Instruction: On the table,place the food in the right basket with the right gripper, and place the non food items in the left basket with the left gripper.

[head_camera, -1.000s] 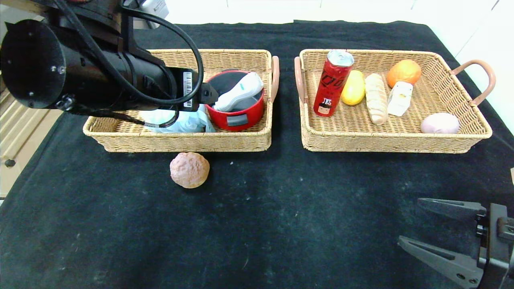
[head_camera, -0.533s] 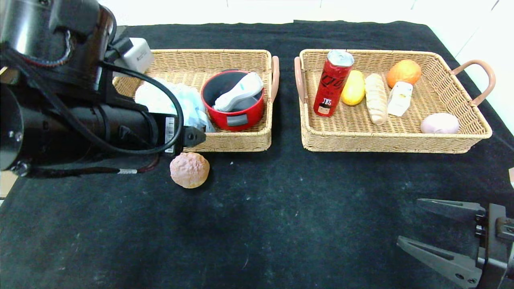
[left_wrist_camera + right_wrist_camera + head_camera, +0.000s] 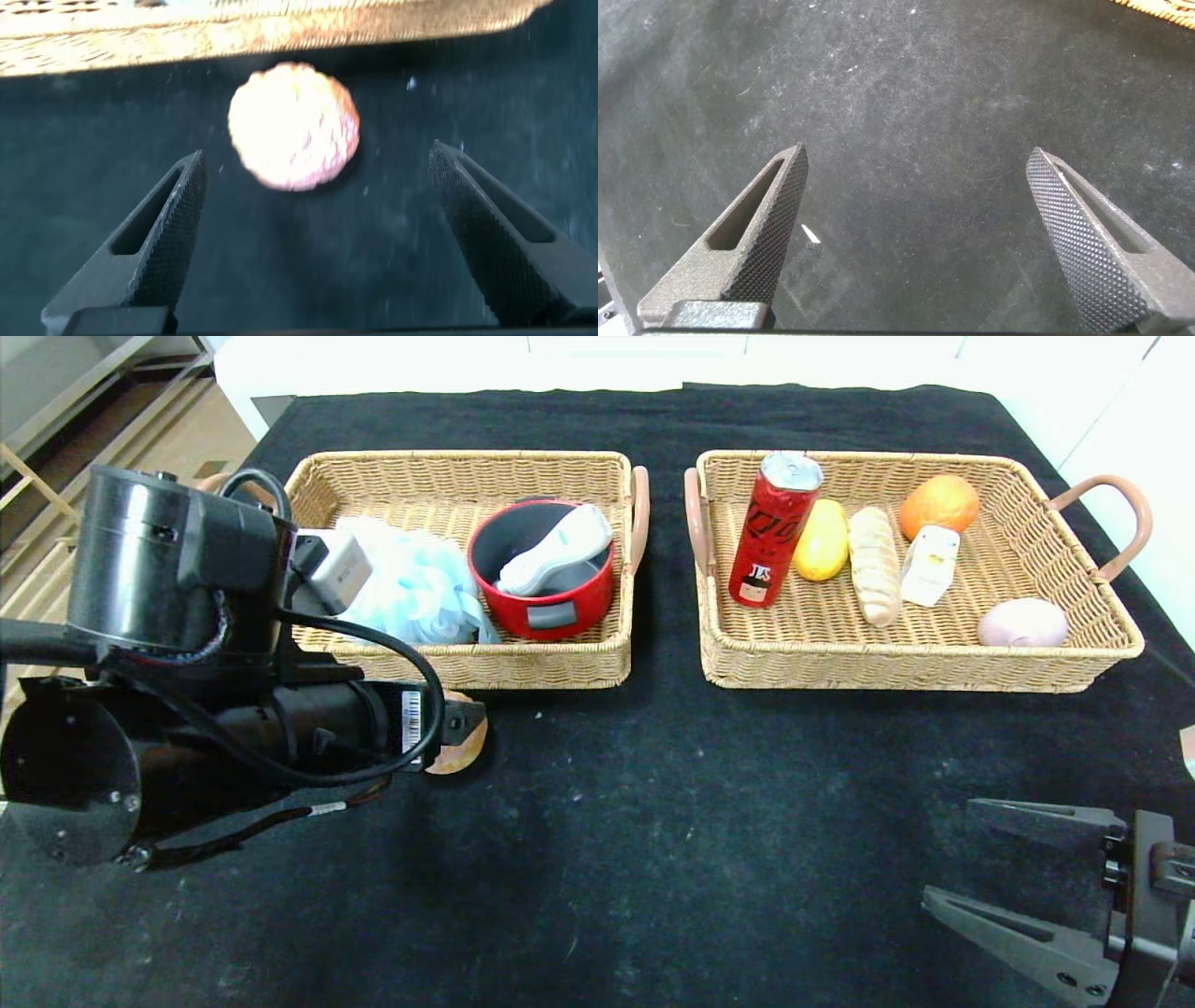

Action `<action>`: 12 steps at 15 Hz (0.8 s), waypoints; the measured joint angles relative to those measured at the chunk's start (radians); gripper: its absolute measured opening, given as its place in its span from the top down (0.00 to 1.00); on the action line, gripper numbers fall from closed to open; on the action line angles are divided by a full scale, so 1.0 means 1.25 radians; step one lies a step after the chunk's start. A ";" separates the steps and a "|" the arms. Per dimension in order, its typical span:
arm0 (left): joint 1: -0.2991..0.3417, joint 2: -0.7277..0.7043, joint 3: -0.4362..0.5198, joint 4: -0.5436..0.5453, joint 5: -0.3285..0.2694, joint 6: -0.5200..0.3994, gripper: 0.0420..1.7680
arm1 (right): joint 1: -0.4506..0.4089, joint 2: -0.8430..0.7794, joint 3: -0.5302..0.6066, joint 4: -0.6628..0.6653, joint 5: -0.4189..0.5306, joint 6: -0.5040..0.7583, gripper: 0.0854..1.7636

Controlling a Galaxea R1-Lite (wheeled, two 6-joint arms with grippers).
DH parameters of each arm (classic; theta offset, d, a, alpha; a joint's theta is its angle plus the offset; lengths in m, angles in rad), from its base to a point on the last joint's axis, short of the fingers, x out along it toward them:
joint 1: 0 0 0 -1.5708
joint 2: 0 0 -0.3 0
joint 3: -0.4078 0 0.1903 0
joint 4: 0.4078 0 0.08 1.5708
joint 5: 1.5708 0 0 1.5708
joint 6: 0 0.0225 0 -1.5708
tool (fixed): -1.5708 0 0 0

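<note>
A round bun (image 3: 293, 126) lies alone on the black cloth (image 3: 653, 821), just in front of the near wall of the left basket (image 3: 523, 665). It is pale tan to pinkish brown with a rough, crackled crust, roughly ball-shaped. In the head view only its right edge (image 3: 467, 747) shows, the rest hidden behind the left arm.

The left gripper (image 3: 322, 233) hangs over the cloth on the near side of the bun, its two ribbed fingers (image 3: 173, 224) spread wide with nothing between them. In the left wrist view the bun sits just beyond the fingertips, closer to one finger than to the other, and touches neither. The basket wall runs right behind the bun.

The left basket holds a ruffled light blue bath puff, a red pot (image 3: 546, 583) and a white handheld scanner (image 3: 555, 551) lying across the pot's rim.

The right basket (image 3: 934, 663) holds an upright red can (image 3: 775, 527), a yellow fruit (image 3: 822, 539), a long bread roll (image 3: 873, 565), an orange (image 3: 938, 504), a small white carton (image 3: 929, 565) and a pale pink egg-shaped thing (image 3: 1022, 623).

The right gripper (image 3: 1008, 868) sits at the near right corner of the table, well apart from the bun and from both baskets, its fingers wide apart and empty above bare cloth.
</note>
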 joint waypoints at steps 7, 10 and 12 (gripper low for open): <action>0.034 0.062 0.028 -0.044 -0.007 0.002 0.03 | 0.000 0.000 0.001 0.000 0.000 0.000 0.03; 0.039 0.090 0.034 -0.104 -0.007 0.002 0.03 | 0.000 -0.001 0.000 0.000 0.000 0.000 0.03; 0.046 0.108 0.036 -0.121 -0.006 0.004 0.03 | 0.000 -0.001 0.000 0.000 0.000 0.000 0.03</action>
